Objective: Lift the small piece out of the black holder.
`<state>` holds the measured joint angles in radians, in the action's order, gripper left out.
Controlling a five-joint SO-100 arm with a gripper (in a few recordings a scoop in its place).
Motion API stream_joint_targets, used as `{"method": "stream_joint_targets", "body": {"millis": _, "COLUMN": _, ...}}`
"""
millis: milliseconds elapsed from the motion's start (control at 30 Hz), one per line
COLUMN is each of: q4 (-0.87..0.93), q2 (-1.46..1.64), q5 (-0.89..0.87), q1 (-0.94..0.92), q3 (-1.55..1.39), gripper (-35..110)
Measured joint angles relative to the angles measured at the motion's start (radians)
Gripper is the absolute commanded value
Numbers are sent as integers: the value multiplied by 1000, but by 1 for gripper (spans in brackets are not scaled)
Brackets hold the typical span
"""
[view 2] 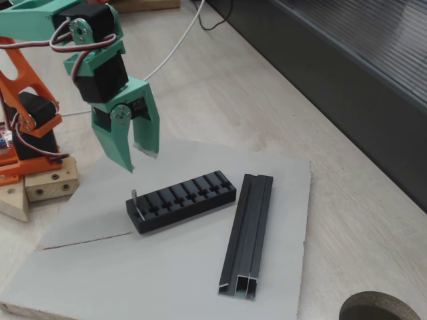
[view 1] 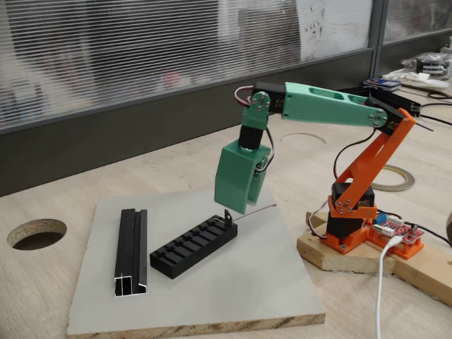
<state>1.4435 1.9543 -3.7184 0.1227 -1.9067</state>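
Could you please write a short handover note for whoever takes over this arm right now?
Gripper: open, empty, hovering above the end of the black holder nearest the arm's base.
Small piece: standing upright in the end slot of the holder, just below the fingertips; also seen in a fixed view.
Holder lies on the grey board, beside the black channel rail, apart from it.
Done: gripper positioned over the piece.
Left: lower, close on the piece, lift it out.
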Motion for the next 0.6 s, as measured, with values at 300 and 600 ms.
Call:
{"method": "stream_joint_targets", "body": {"millis": 300, "q4": -9, "q2": -52, "q5": -61, "q1": -2, "q3": -5, "gripper": 34}}
{"method": "stream_joint_targets", "body": {"millis": 600, "q4": -9, "q2": -52, "q5": -61, "q1": 0, "q3": -5, "gripper": 34}}
